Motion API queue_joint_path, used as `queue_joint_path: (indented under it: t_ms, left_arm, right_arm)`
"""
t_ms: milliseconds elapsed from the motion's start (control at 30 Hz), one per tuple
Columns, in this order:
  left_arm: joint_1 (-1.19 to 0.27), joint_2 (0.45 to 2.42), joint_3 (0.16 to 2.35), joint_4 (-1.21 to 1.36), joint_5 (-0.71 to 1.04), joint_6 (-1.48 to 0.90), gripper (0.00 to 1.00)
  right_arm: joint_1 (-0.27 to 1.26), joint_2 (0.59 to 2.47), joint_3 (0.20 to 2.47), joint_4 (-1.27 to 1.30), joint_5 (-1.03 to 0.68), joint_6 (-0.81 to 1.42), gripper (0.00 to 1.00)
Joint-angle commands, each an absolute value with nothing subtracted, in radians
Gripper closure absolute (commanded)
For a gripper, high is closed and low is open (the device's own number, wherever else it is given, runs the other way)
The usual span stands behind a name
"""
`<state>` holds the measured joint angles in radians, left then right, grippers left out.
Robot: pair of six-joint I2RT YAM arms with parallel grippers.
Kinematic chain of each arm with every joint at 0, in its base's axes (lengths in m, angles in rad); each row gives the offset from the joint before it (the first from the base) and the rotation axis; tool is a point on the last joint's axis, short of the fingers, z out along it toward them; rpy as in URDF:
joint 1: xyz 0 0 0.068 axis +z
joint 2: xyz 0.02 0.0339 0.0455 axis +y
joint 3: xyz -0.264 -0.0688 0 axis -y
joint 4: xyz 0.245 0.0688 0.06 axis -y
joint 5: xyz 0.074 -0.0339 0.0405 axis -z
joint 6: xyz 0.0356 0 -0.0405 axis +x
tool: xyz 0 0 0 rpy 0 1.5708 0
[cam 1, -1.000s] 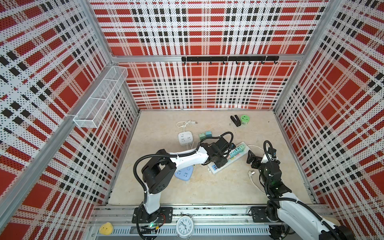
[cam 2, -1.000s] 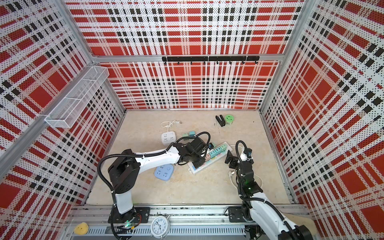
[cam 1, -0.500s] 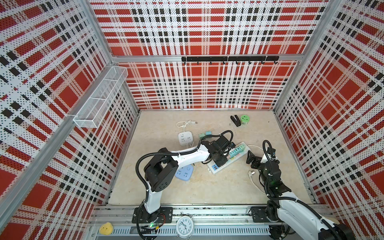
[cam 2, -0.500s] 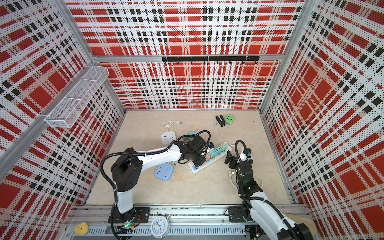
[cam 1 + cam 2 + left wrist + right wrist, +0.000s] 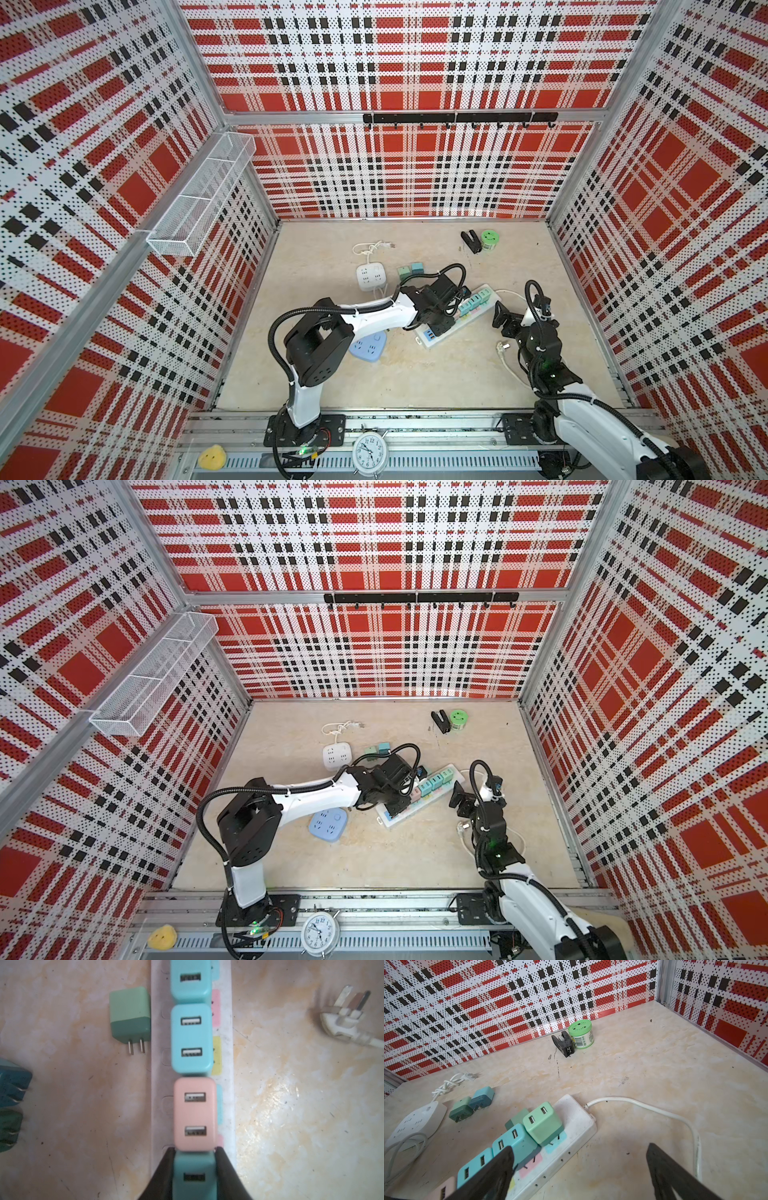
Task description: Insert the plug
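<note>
- Plug (image 5: pixel 194 1178), teal with a USB port facing my left wrist camera, stands on the white power strip (image 5: pixel 226 1088). It sits hard against the pink adapter (image 5: pixel 195 1113), at the end of a tightly packed row.
- I judge it to be in its socket or nearly so. From straight above I cannot tell how deep the prongs sit.
- My left pincer (image 5: pixel 195 1151) straddles it by the two side faces, which keeps the prongs pointing straight down. The fingers (image 5: pixel 166 1169) lie flush to its sides, but I cannot tell whether they clamp it or merely flank it.
- My right pincer (image 5: pixel 579 1147) is spread wide and empty, near the strip's cord end. My guess is that it waits there to steady the strip, which lies loose on the surface (image 5: pixel 415 374).
- A spare green adapter (image 5: pixel 129 1015) lies on its side just beside the strip, prongs exposed.
- The three-pin cord plug (image 5: pixel 342 1014) lies unplugged on the surface.
- I can read no brand on the adapters or the strip. The coloured stickers (image 5: pixel 216 1055) beside the sockets carry marks too blurred to read.
- The green tub (image 5: pixel 581 1033) shows a barcode label, with print too small to read.
</note>
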<state>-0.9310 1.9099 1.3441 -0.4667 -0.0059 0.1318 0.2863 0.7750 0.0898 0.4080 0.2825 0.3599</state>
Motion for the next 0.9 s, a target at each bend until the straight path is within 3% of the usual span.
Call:
queue_joint_path:
  t_ms: [0, 133, 200, 367, 533, 667, 867]
  left_arm:
    - [-0.915, 1.893, 1.295, -0.444, -0.057, 0.122, 0.46]
    - [-0.904, 1.774, 1.217, -0.373, -0.079, 0.099, 0.29]
    - [-0.899, 1.682, 1.157, -0.317, -0.093, 0.084, 0.01]
    - [-0.893, 1.431, 0.962, -0.121, -0.161, 0.081, 0.01]
    - [-0.873, 1.166, 0.705, 0.171, -0.405, 0.032, 0.01]
    - [-0.808, 1.029, 0.566, 0.284, -0.612, -0.127, 0.01]
    - [-0.729, 0.969, 0.507, 0.271, -0.67, -0.215, 0.01]
  right_arm:
    - [0.286, 0.776, 0.122, 0.451, 0.245, 0.351, 0.0]
    - [0.287, 0.755, 0.137, 0.43, 0.189, 0.333, 0.0]
    - [0.292, 0.73, 0.154, 0.39, 0.158, 0.332, 0.0]
    - [0.39, 0.647, 0.18, 0.307, 0.195, 0.337, 0.09]
    - [0.604, 0.664, 0.165, 0.357, 0.313, 0.386, 0.18]
    - [0.809, 0.835, 0.166, 0.501, 0.39, 0.421, 0.22]
    - [1.049, 1.173, 0.234, 0.631, 0.488, 0.439, 0.26]
